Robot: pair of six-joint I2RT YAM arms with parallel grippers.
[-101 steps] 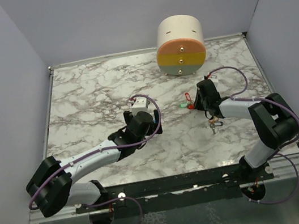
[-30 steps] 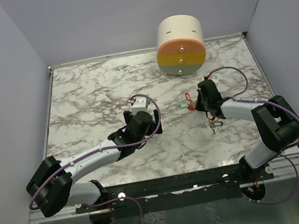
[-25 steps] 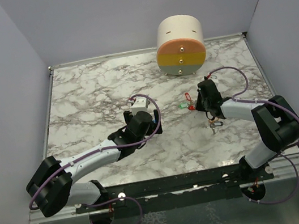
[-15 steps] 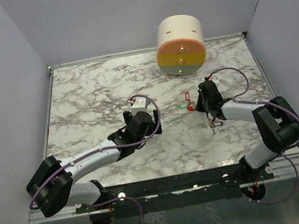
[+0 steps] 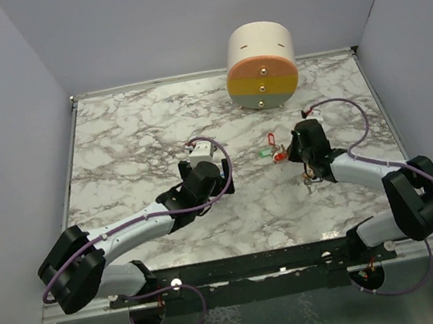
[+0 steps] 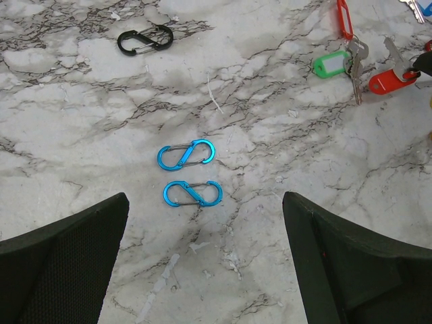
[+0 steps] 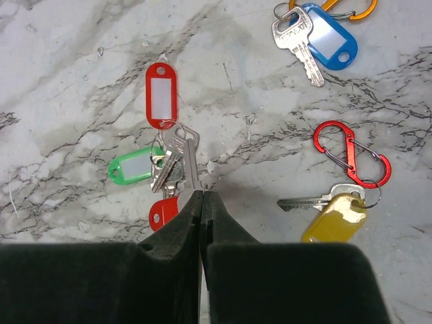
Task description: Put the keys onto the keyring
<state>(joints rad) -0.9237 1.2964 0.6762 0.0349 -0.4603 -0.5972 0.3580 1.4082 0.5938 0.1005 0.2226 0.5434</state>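
A bunch of metal keys (image 7: 177, 158) with a red tag (image 7: 160, 94), a green tag (image 7: 133, 169) and a second red tag (image 7: 164, 210) lies on the marble. My right gripper (image 7: 202, 194) is shut, its tips at the head end of one key of that bunch. A blue-tagged key (image 7: 329, 35) lies far right, and a yellow-tagged key (image 7: 334, 216) on a red S-clip (image 7: 351, 154) lies right. My left gripper (image 6: 206, 223) is open and empty over two blue S-clips (image 6: 187, 154). The bunch also shows in the top view (image 5: 275, 152).
A black S-clip (image 6: 144, 40) lies near the top, left of centre, in the left wrist view. An orange clip (image 7: 351, 7) sits beside the blue tag. A round drum (image 5: 261, 65) with orange, yellow and grey bands stands at the back. Walls enclose the table.
My right arm has swung its elbow outward to the right, and the gripper has shifted slightly right at the key bunch. The left arm has not moved.
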